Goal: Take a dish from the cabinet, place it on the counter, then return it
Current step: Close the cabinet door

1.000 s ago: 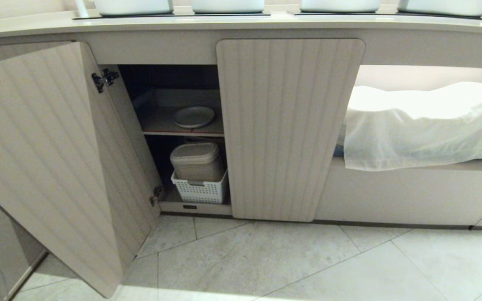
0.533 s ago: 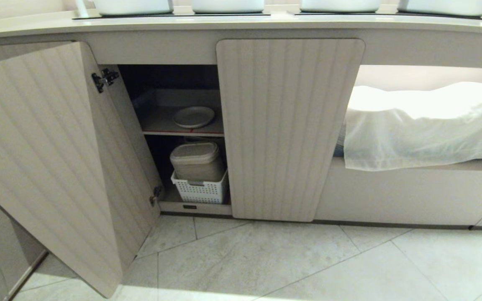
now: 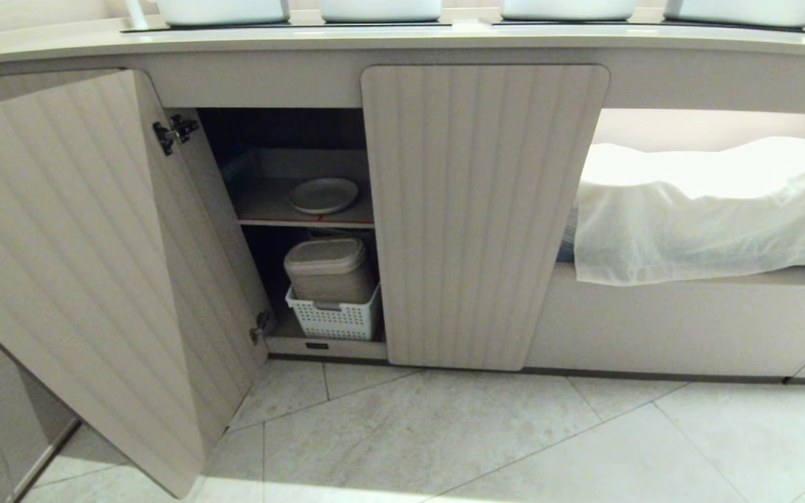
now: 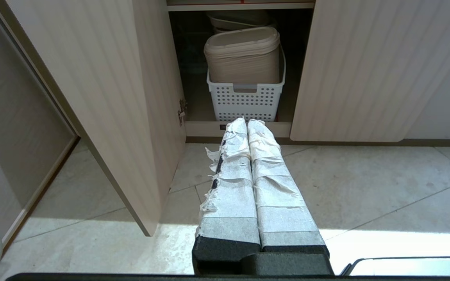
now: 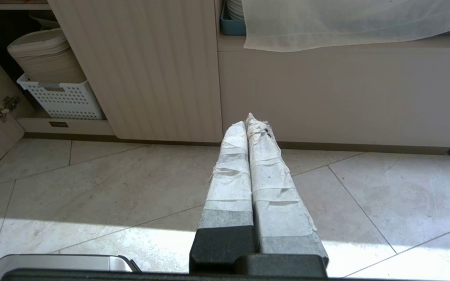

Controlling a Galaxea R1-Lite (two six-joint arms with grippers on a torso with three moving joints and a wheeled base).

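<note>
Dish (image 3: 323, 195) lies flat on the red-edged upper shelf (image 3: 263, 206) inside the cabinet (image 3: 483, 209), toward the right of the opening. Left door (image 3: 81, 265) swung wide; right door shut. Below the shelf, a white perforated basket (image 3: 336, 318) holds a beige lidded container (image 3: 329, 269).

Neither arm shows in the head view. Left end effector (image 4: 247, 121): taped fingers pressed together, nothing held, low above the tiled floor (image 3: 444, 433) and aimed at the basket. Right end effector (image 5: 250, 119): fingers likewise pressed together, empty, facing the shut door and the plain panel beside it, under the white cloth (image 3: 703, 209).

Key relation: the dish sits above and ahead of the left end effector, which lines up with the open bay; the right one stands off to the side, in front of the closed door. Left arm looks the nearer candidate. Dish is round, so no long axis to align with (rim approach from the front seems the natural choice). In the left wrist view only the shelf's front edge shows at the frame's limit; the dish itself probably lies out of that view.

Surface (image 3: 402, 38) runs above the cabinet, carrying white vessels (image 3: 378, 8) at the back.
</note>
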